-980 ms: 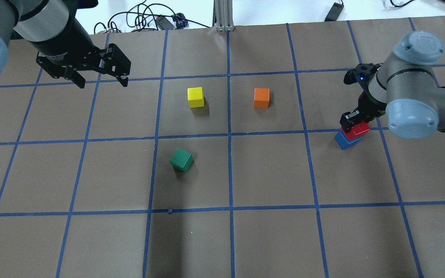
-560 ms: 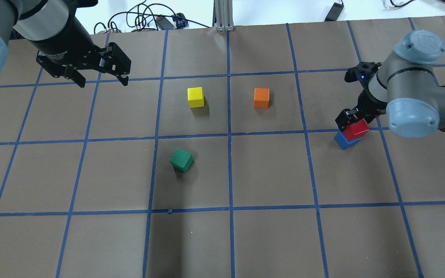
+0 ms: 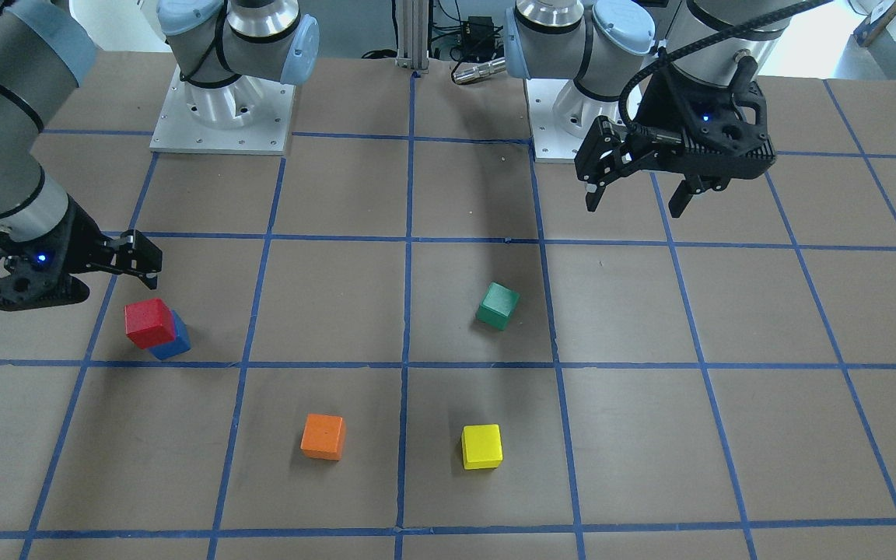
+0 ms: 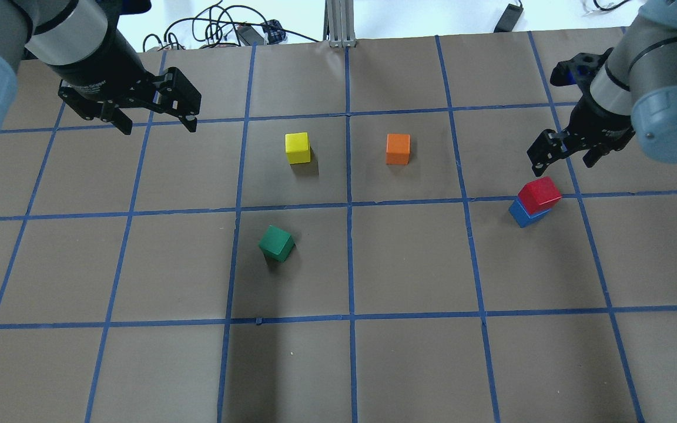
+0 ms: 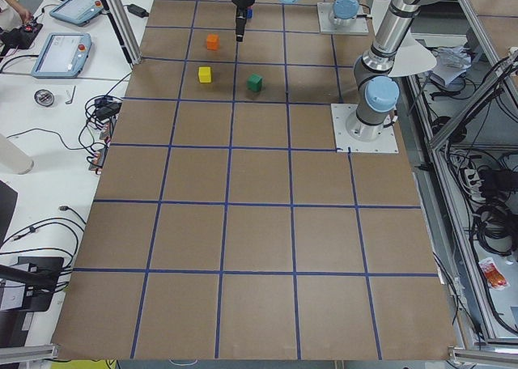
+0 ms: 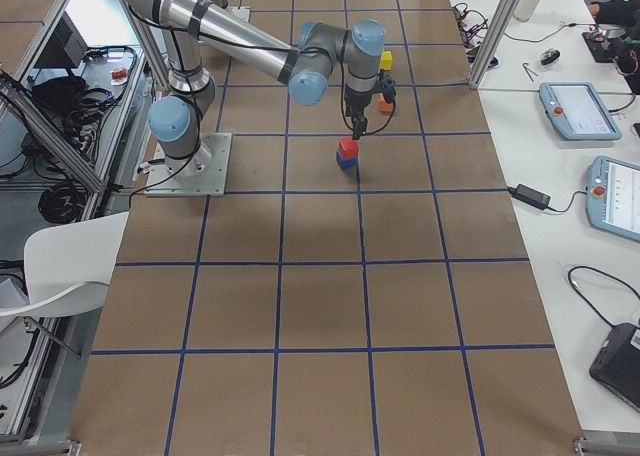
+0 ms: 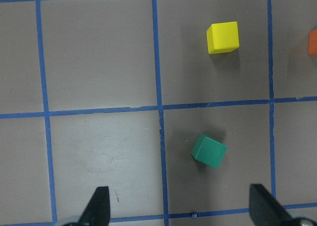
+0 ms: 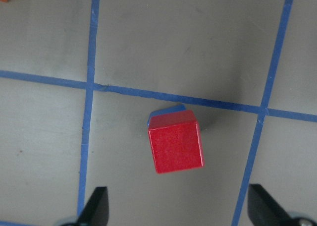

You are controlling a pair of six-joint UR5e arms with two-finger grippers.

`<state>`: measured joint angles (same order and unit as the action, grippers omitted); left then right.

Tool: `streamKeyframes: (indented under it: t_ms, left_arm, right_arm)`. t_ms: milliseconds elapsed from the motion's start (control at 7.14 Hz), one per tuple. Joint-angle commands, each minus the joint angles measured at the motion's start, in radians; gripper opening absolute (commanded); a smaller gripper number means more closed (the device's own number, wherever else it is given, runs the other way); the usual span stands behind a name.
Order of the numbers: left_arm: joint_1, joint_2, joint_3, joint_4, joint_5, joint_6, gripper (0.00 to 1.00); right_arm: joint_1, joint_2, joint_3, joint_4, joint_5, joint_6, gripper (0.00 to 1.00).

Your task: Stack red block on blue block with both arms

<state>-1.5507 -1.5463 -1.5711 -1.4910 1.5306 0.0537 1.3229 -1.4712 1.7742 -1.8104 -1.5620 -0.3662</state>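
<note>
The red block [image 4: 540,192] sits on top of the blue block [image 4: 523,216], a little crooked. Your right claw [image 4: 562,161] hangs above the blue block, wide apart and empty. Lift it straight up so nothing bumps. Your left claw [image 4: 156,128], far from the blue block, is apart too.

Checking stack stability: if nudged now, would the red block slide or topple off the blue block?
A flat-faced cube, the red block should probably slide rather than roll. It sits slightly offset on the blue block, so a sideways nudge could well push it off. The open right tool isn't steadying it.
</note>
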Motion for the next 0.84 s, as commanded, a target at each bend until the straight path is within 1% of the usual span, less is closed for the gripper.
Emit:
streamKeyframes:
  t_ms: [0, 140, 280, 420, 560, 700]
  left_arm:
    - [0.0, 0.0, 0.0, 0.002, 0.0, 0.0, 1.0]
    - [0.001, 0.003, -0.001, 0.002, 0.0, 0.002, 1.0]
    - [0.001, 0.002, -0.001, 0.002, 0.0, 0.002, 1.0]
    - [0.001, 0.002, 0.0, 0.002, 0.0, 0.002, 1.0]
    - [0.0, 0.002, -0.001, 0.002, 0.0, 0.0, 1.0]
    - [0.0, 0.002, -0.001, 0.002, 0.0, 0.0, 1.0]
  right_arm:
    - [0.013, -0.078, -0.145, 0.254, 0.013, 0.199, 1.0]
    - [0.03, -0.096, -0.165, 0.296, 0.008, 0.228, 1.0]
    - [0.063, -0.097, -0.159, 0.295, 0.014, 0.281, 1.0]
    - [0.126, -0.092, -0.159, 0.283, 0.014, 0.362, 1.0]
    - [0.187, -0.089, -0.157, 0.278, 0.005, 0.397, 1.0]
    - [0.217, -0.09, -0.157, 0.278, 0.002, 0.421, 1.0]
